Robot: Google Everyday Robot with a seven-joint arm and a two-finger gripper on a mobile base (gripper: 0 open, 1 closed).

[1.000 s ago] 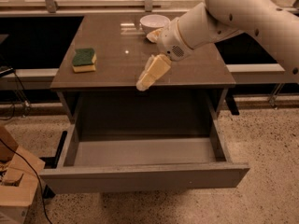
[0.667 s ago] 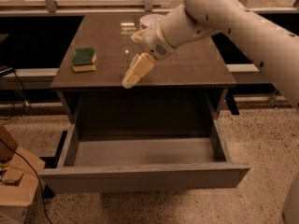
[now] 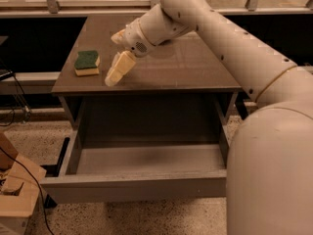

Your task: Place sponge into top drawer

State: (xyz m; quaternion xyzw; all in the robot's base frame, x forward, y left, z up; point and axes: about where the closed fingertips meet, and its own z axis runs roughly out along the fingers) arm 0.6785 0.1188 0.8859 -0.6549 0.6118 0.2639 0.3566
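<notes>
The sponge (image 3: 87, 62), dark green on top with yellow foam below, lies on the left part of the brown cabinet top (image 3: 190, 67). The top drawer (image 3: 132, 187) is pulled out wide below the top, and its light grey inside holds nothing. My gripper (image 3: 112, 59) hovers over the cabinet top just right of the sponge, apart from it. It is open and holds nothing, with one cream finger (image 3: 120, 68) pointing down and to the left.
My white arm (image 3: 234, 48) reaches in from the lower right across the cabinet top and hides its back part. A light brown cardboard box (image 3: 14, 195) and a cable lie on the speckled floor at the lower left. A pale ledge runs behind the cabinet.
My gripper has moved left across the cabinet top, from near the middle to just beside the sponge. The sponge and the drawer have not moved.
</notes>
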